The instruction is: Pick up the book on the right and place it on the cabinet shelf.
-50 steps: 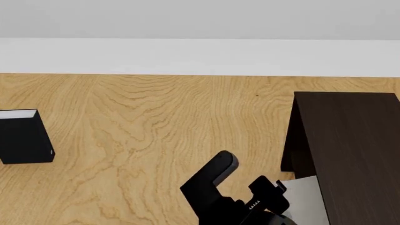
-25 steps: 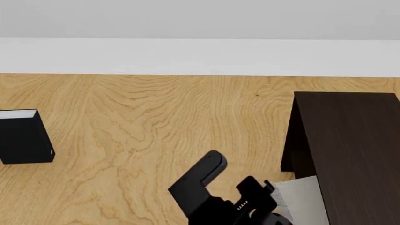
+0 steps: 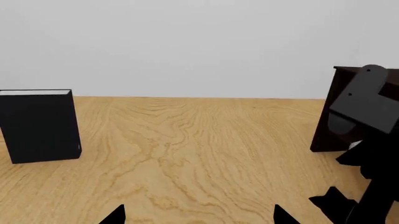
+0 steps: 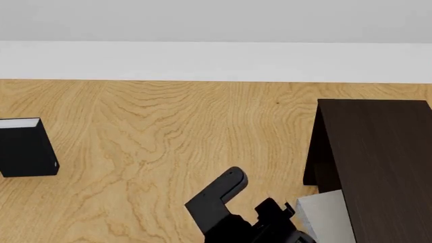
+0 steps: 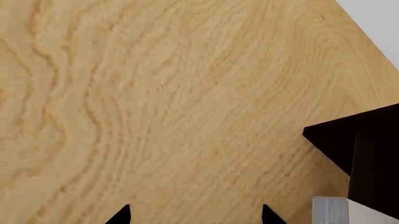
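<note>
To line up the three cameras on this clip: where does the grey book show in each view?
Head view: grey book at the bottom right, against the dark cabinet, beside the right arm.
Right wrist view: only its corner shows, at the lower right edge below the cabinet.
Left wrist view: not clearly in it; the right arm covers that spot.
Shared landmark: the cabinet, in all three.
</note>
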